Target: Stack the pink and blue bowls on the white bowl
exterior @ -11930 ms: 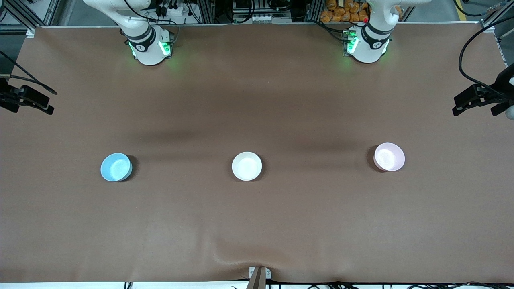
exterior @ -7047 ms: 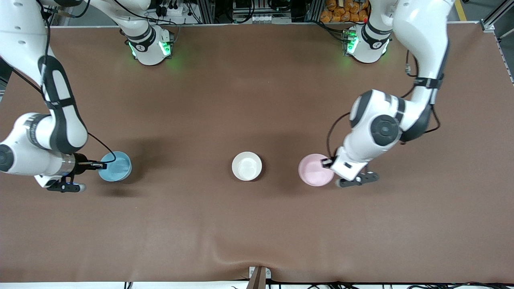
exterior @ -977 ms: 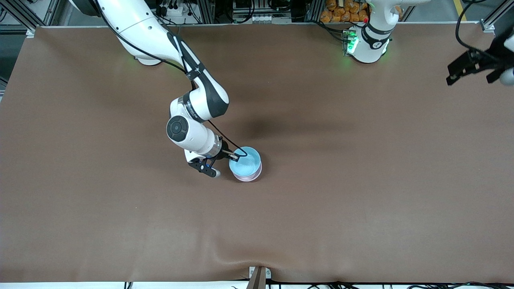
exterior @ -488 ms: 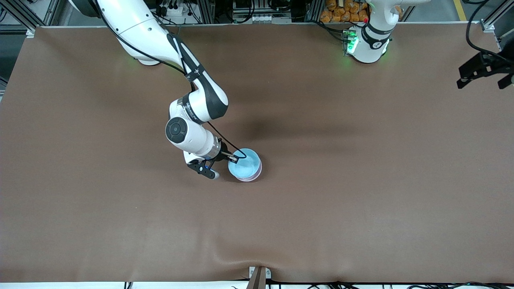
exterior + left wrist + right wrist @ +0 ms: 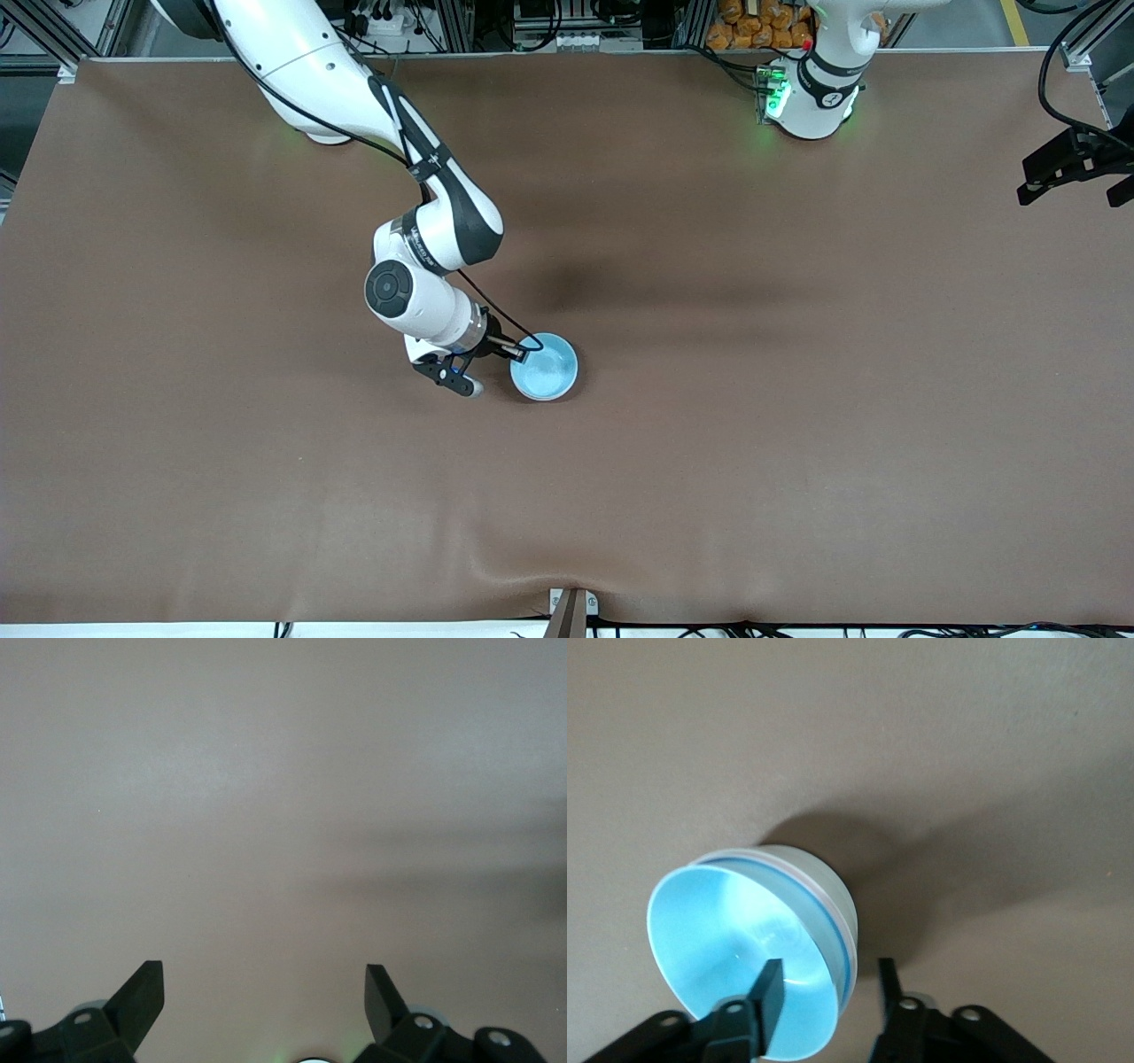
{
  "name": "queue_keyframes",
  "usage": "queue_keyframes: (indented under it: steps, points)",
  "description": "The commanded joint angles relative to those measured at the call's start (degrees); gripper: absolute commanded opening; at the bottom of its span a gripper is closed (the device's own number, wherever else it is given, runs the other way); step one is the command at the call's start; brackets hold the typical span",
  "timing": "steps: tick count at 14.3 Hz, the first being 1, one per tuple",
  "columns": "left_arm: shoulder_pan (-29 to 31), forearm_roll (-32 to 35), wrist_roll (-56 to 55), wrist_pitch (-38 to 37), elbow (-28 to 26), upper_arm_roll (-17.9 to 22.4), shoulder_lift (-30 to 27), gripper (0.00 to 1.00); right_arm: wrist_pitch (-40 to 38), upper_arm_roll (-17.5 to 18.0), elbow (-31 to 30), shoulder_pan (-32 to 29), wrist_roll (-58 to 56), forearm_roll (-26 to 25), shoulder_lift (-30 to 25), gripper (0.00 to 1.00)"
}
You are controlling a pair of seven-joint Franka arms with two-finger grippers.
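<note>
Table (image 5: 797,443): brown cover, wrinkled at the edge nearest the front camera.

Right arm (image 5: 425,239): reaches from its base down to the middle of the table.

Left arm: only its base (image 5: 811,97) and its raised hand show; it waits.

Bowl stack, mid-table: blue bowl (image 5: 544,367) on top, seated level. A thin pink bowl rim (image 5: 804,875) shows just under it in the right wrist view, and the white bowl wall (image 5: 824,881) below that. All three nested, resting on the table.

Right gripper (image 5: 826,988): fingers straddle the blue bowl's rim, one finger inside, one outside. A gap shows between the outer finger and the wall; judged parted, grip let go.

Left gripper (image 5: 264,997): up over the table's edge at the left arm's end, fingers spread wide, holding nothing.

Risks, by judgement: task looks all but done; only the pull-out remains. The inner finger sits low in the blue bowl; a sideways or tilted retreat could hook the rim and tip or drag the stack. The glossy bowls could slide on each other. A straight lift avoids both.
</note>
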Motion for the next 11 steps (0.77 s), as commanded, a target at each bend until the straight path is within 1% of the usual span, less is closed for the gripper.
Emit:
queue_keyframes:
  steps: [1,4,6,8,9,11]
  points:
    - [0.1,-1.4,0.1,0.0,-0.1,0.5,0.4,1.0,-1.8,0.2,1.0,-3.8,-4.0,0.1,-1.5,1.0]
    - [-0.2,-1.4,-2.9,0.2,-2.3,0.4,0.3,1.0,-8.6,0.1,0.1,-9.4,-13.7,-0.1,-5.4,1.0]
    - [-0.4,-1.3,-3.1,1.0,-2.6,0.2,0.0,1.0,-13.9,-0.7,-2.0,-13.2,-19.7,-1.9,-9.8,1.0]
    - [-0.4,-1.4,-3.0,0.9,-2.6,0.2,0.1,1.0,-19.4,-1.5,-3.5,-16.3,-23.1,-6.1,-14.1,1.0]
    - [-0.4,-1.4,-3.0,1.0,-2.6,0.2,0.1,1.0,-22.5,-1.5,-4.0,-18.4,-24.2,-9.1,-16.3,1.0]
    - [-1.0,-1.4,-3.3,0.9,-2.4,0.0,0.0,1.0,-27.5,-1.5,-4.0,-21.4,-27.1,-12.9,-19.8,1.0]
